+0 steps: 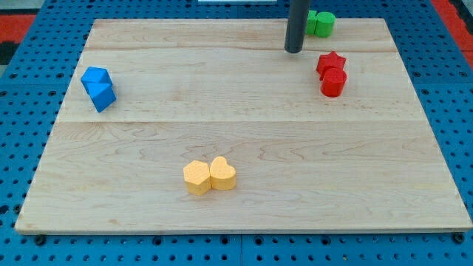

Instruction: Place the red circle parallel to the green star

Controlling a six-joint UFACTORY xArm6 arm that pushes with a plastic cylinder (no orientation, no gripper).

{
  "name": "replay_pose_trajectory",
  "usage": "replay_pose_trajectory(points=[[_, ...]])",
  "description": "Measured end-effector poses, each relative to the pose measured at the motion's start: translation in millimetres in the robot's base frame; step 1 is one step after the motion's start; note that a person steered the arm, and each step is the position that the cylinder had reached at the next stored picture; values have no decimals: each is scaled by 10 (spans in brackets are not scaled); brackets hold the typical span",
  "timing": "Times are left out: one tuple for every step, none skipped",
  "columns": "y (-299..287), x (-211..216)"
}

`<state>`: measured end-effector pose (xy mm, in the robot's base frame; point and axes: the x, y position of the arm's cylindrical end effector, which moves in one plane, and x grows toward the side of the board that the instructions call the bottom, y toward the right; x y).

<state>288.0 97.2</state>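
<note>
We see a pale wooden board (pixel 244 133) lying on a blue perforated table (pixel 22 111), with small coloured blocks grouped in pairs around it. Our dark straight rod comes down from the view's top, and my tip (pixel 294 51) rests on the board near its top edge; it is a plain rod end with nothing to spread or close, and it touches no block. Just to the view's right of the rod, at the board's top edge, sit two green blocks (pixel 320 23) pressed together, partly hidden by the rod, and the left one of them is the star. Below them and to the right of my tip lies the red star-shaped block (pixel 330 63), and the red round cylinder block (pixel 333 83) sits touching it on the side toward the view's bottom. Both red blocks are near my tip but apart from it. At the view's left, two blue angular blocks (pixel 97 88) touch each other, well apart from everything else. Toward the view's bottom, a yellow hexagon-like block (pixel 196 177) touches a yellow heart-shaped block (pixel 222 174).
</note>
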Motion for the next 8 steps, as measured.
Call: replay_pose_trajectory(points=[[4, 374], [733, 776], [1232, 1023], [1174, 1039], [847, 1228], [586, 1533], [652, 1939], [1329, 2080]])
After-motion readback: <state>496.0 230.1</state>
